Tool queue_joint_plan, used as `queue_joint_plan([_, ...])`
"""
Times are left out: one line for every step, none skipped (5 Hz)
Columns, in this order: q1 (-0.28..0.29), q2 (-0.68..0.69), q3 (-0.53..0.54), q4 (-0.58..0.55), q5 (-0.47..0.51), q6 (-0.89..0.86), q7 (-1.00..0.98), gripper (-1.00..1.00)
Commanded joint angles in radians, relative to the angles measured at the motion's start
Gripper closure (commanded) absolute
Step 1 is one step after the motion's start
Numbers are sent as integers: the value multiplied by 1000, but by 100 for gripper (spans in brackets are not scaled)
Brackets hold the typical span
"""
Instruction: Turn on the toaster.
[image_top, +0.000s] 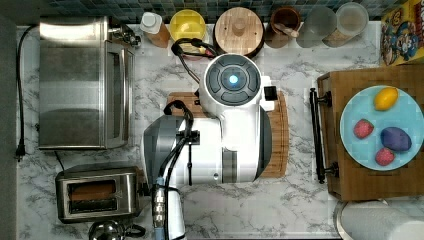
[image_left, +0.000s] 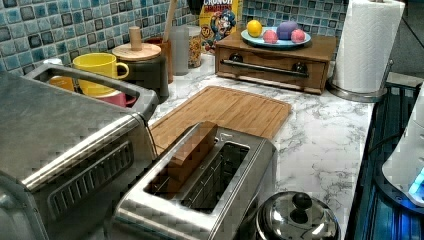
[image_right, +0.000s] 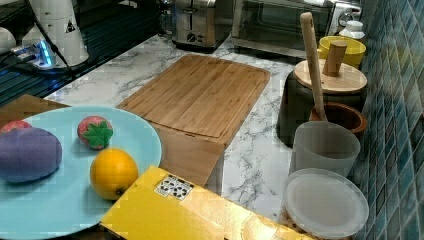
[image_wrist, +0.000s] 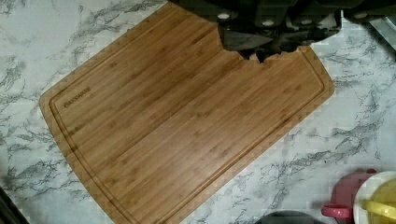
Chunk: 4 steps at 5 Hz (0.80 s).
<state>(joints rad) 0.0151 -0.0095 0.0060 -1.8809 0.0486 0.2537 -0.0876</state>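
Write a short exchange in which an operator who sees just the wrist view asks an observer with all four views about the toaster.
Operator: Where is the toaster?
Observer: At the top view's lower left, just below the toaster oven.
Operator: Is anything in its slots?
Observer: Yes. The left view shows a brown slice standing in the slot nearer the toaster oven.
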Motion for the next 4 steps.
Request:
queue_joint_plan([6, -1, 4, 0, 0, 4, -18, 100])
queue_joint_plan([40, -46, 34, -76, 12, 48, -85, 100])
queue_joint_plan([61, -87, 72, -135, 38, 75, -143, 100])
queue_joint_plan([77, -121, 99, -189, 52, 103, -183, 100])
